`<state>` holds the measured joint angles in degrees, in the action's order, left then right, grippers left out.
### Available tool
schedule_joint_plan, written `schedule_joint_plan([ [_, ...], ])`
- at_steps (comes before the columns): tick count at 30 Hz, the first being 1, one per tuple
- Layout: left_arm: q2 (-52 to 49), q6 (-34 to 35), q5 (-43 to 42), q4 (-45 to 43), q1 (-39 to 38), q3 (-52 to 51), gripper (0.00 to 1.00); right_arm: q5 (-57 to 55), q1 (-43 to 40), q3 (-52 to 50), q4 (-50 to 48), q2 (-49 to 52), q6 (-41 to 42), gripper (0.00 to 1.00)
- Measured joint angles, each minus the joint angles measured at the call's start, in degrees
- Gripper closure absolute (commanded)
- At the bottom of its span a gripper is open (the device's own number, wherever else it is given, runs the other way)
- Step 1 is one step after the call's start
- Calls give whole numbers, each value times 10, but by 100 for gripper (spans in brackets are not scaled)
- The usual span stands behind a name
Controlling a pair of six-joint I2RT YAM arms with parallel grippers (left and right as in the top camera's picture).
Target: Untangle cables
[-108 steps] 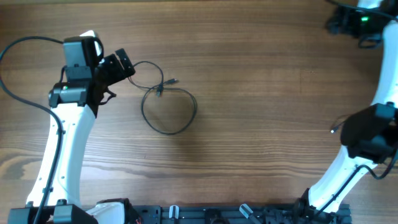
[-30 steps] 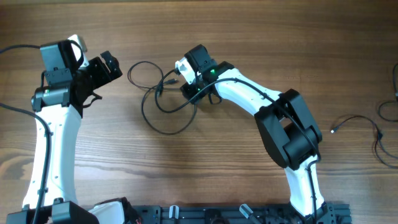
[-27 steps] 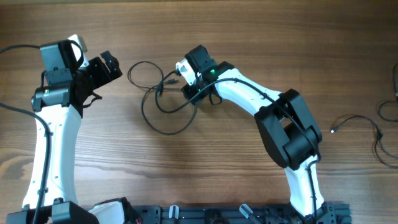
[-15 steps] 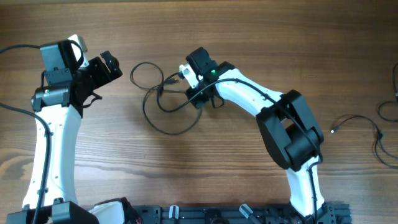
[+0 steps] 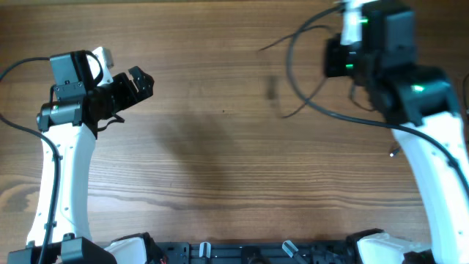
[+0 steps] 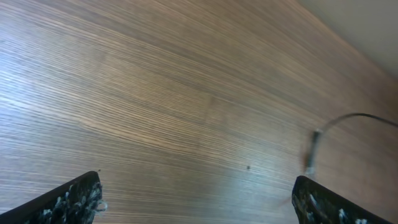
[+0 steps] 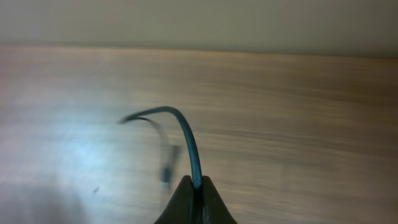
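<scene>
In the overhead view my right gripper is raised high at the top right, and the thin black cables hang from it in a loose, blurred arc above the table. Seen from the right wrist, the right gripper is shut on one cable, which curves up and left out of the closed jaws. My left gripper stands open at the upper left, well apart from the cables. In the left wrist view both fingertips frame bare wood, and a cable end with a small plug shows to the right.
The small tip of another thin cable shows beside the right arm at the right. Thick black robot wires run along the far left. The arm bases and a black rail line the front edge.
The right gripper has shut on a cable, and the arm has lifted and swung it from mid-table to the upper right. No cable lies at mid-table any more. The left arm has barely moved.
</scene>
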<state>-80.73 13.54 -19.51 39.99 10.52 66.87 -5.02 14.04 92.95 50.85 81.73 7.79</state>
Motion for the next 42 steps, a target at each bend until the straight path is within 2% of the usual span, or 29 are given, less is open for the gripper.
schedule_joint_plan([
  [5,0,-31,-47,1,-7,0,0,-2,-58,2,-6,-30,10,96],
  [8,0,-43,-57,-7,-46,0,0,-2,-58,6,-66,-19,10,96],
  [11,0,-45,-60,-12,-90,0,0,0,-70,26,-99,30,10,96],
  [14,0,-45,-61,-19,-127,0,0,7,-112,82,-100,124,10,96],
  [18,0,-45,-62,-31,-151,0,0,38,-183,264,-78,264,10,96],
  [20,1,-45,-61,-37,-164,0,0,39,-229,404,-73,343,10,96],
  [23,1,-45,-61,-34,-174,0,0,37,-313,496,-50,383,11,96],
  [28,1,-45,-61,-31,-181,0,0,61,-498,508,16,402,16,96],
  [35,1,-45,-61,-15,-214,0,0,60,-493,508,15,474,14,96],
  [42,1,-47,-61,14,-216,0,0,22,-512,508,23,526,29,96],
])
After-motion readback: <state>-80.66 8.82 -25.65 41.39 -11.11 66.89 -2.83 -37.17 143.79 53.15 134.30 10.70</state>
